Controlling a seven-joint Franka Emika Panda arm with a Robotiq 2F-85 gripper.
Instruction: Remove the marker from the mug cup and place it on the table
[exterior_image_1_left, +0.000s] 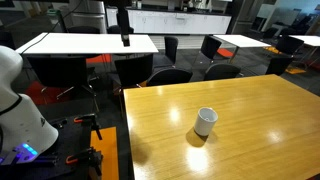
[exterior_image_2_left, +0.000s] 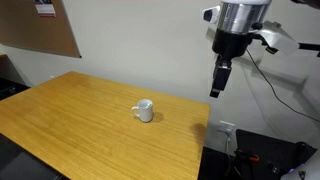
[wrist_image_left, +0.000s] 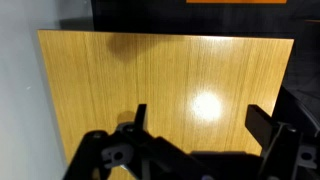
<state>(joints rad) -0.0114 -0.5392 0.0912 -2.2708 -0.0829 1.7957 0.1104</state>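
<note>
Gripper (exterior_image_2_left: 216, 90) aloft, mug cup (exterior_image_2_left: 146, 110) on table (exterior_image_2_left: 70, 115)

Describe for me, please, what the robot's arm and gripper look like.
The arm has smooth, rounded white shells and a silver-grey wrist section. The gripper is black, with two blocky fingers. Dark cables loop beside the wrist in an exterior view.

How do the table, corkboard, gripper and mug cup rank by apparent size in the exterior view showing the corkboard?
In an exterior view:
1. table
2. corkboard, cut off by the frame
3. gripper
4. mug cup.
</note>
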